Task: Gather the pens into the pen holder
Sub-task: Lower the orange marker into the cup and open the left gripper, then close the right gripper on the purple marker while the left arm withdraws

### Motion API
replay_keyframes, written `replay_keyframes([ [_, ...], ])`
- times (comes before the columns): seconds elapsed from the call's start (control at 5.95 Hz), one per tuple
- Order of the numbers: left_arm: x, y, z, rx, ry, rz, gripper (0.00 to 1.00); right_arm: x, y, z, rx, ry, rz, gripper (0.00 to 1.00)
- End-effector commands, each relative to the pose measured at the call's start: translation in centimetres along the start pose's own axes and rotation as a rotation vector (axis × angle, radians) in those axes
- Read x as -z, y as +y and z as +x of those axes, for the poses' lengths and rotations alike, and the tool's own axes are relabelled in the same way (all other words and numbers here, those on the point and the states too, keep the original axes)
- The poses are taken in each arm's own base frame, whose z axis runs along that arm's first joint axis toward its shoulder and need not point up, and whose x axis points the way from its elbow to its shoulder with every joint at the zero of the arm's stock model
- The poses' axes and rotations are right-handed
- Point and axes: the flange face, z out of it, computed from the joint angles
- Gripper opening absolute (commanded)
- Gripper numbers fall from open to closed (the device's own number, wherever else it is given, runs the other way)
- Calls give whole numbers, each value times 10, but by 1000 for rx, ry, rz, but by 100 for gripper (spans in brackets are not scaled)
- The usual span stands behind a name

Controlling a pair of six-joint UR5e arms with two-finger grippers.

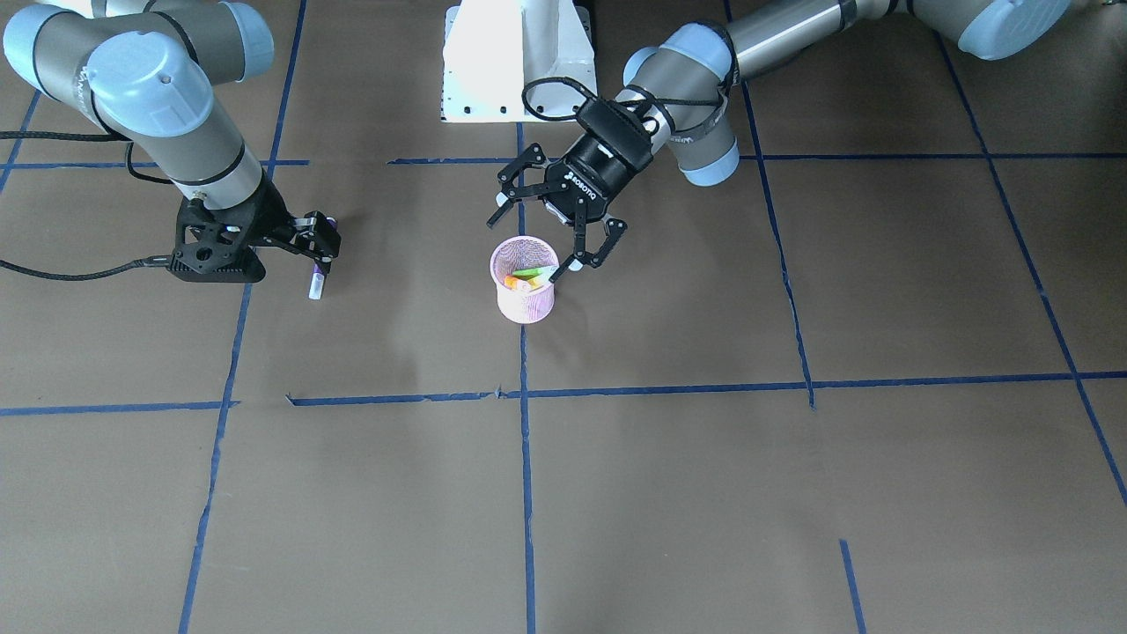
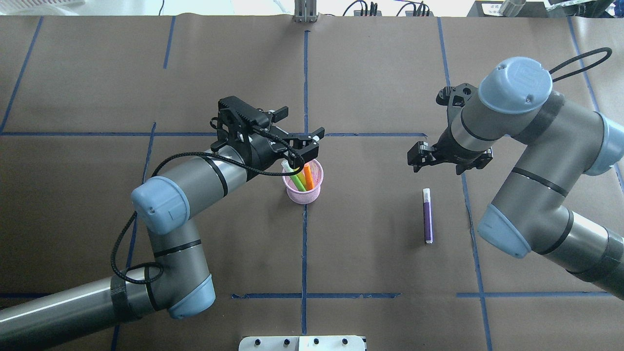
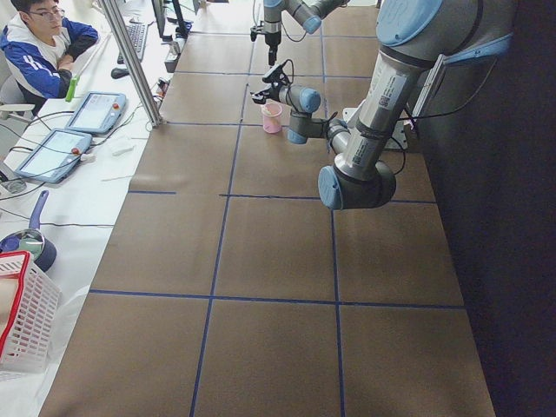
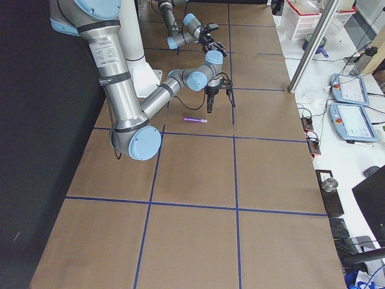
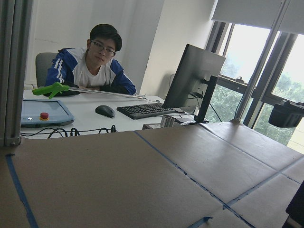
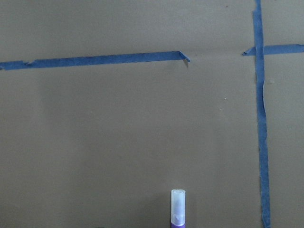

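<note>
Could easily fumble the purple pen [image 2: 427,217] lying flat well right of the pen holder [image 2: 303,192] — right gripper [image 1: 319,246] wide open over just its cap end — or bump the holder with the open left gripper [image 1: 546,236] above its rim.

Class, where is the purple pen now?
Overhead view: the purple pen lies flat on the right, just below the right gripper, right of the pen holder.

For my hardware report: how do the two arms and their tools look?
The left arm and right arm are grey tubes with pale blue round joint caps; a black cable loops along each. The left tool and right tool are black linkages with two fingers; the left one bears white ROBOTIQ lettering.
</note>
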Motion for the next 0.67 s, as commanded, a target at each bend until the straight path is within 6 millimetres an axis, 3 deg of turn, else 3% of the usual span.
replay_keyframes([
  [0.0,8,-32,-38,-43,-41,-166,100,-40,19,-11,-30,52,-10,100],
  [0.17,22,-39,-92,-44,-33,-250,100,-72,31,-25,-48,25,35,100],
  [0.34,39,-51,-142,-31,-31,-328,100,-93,32,-17,-61,-5,39,100],
  [0.5,56,-62,-183,-14,-40,-377,100,-95,36,-8,-53,-15,41,100],
])
